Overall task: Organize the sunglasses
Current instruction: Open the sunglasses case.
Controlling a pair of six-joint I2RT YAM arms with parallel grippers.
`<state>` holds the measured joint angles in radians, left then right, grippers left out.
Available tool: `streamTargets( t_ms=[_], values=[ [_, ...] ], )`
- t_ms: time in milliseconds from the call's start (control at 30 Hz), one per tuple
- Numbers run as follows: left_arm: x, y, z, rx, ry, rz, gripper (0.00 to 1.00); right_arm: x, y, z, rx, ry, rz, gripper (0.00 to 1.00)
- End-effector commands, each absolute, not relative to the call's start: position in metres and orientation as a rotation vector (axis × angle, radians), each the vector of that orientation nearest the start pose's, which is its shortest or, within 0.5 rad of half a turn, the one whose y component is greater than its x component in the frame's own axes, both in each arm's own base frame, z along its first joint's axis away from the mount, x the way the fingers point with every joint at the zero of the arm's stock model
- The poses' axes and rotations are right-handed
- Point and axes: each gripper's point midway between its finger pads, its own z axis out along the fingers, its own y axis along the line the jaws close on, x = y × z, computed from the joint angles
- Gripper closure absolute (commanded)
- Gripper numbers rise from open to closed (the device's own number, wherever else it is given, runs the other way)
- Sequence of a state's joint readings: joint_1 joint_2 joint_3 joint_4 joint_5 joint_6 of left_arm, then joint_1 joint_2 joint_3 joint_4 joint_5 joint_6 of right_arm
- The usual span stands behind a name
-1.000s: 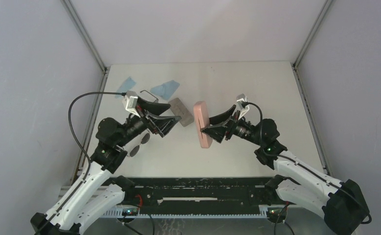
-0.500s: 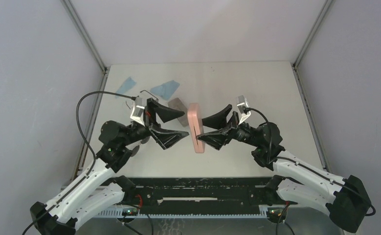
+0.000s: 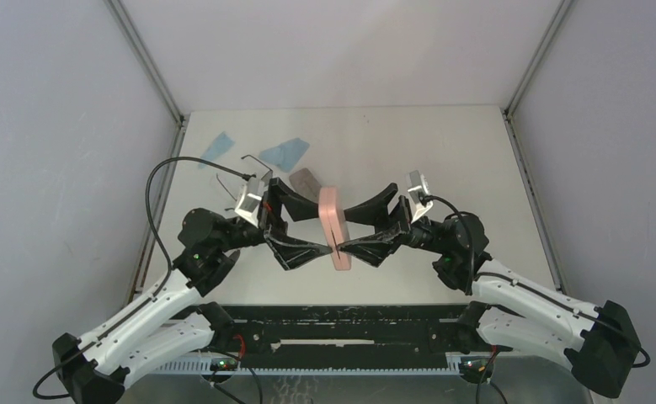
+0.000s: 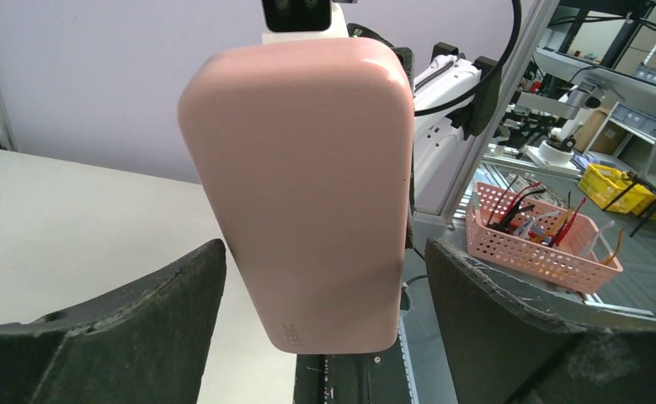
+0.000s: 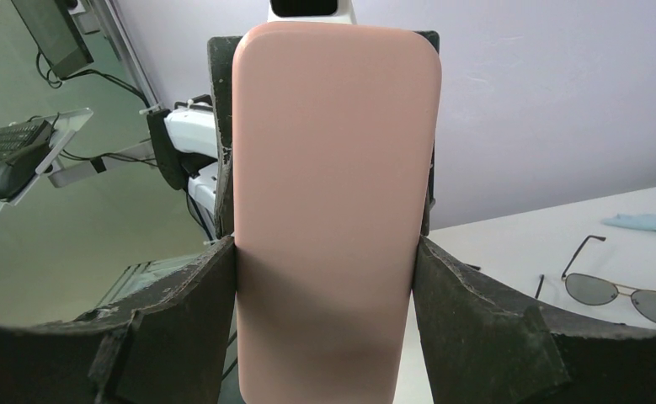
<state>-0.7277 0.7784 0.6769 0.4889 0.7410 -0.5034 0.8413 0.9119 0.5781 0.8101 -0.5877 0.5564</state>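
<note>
Handover is what this looks like to me. A second ago the left gripper (image 3: 317,229) was off to the left, over the grey-brown case (image 3: 306,179). Now it has swung in to meet the right gripper (image 3: 347,229) midway between the tabletop's (image 3: 442,151) left and right edges, toward the near edge. The pink case (image 3: 330,202) has drifted a little leftward with the right arm and stands on end in the air between the two.

The right gripper is clamped on the case, its pads (image 5: 219,286) pressed against both long sides. The left gripper is spread wide and straddles the same case, with a gap only on the right side in its wrist view, so it holds nothing yet. My guess is that it is about to close, so the two arms can pry the case open. Nothing has been stowed so far.

One pair of sunglasses (image 5: 615,290) lies flat on the tabletop, temples unfolded, toward the far left corner beside a light blue cloth (image 3: 285,153). I cannot find the second pair, and the left arm may be covering it.

As for writing, a short embossed word (image 4: 289,328) runs along the case's lower end, too faint to read. I see no other label or brand.
</note>
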Motion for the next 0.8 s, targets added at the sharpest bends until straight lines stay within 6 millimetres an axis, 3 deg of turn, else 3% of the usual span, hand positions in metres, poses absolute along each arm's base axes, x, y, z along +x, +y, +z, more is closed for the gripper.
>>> streamTargets(
  t_ms=[0,400,767],
  values=[
    [0.098,-0.276,0.409,0.909,1.008,-1.472,0.1,0.109,0.3,0.403,-0.775,0.934,1.507,1.0],
    [0.091,-0.275,0.422,0.903,0.976,-1.505,0.15,0.103,0.305,0.398,-0.815,0.942,1.516,1.0],
    [0.089,-0.278,0.417,0.907,0.999,-1.531,0.15,0.107,0.31,0.394,-0.808,0.965,1.51,1.0]
  ],
)
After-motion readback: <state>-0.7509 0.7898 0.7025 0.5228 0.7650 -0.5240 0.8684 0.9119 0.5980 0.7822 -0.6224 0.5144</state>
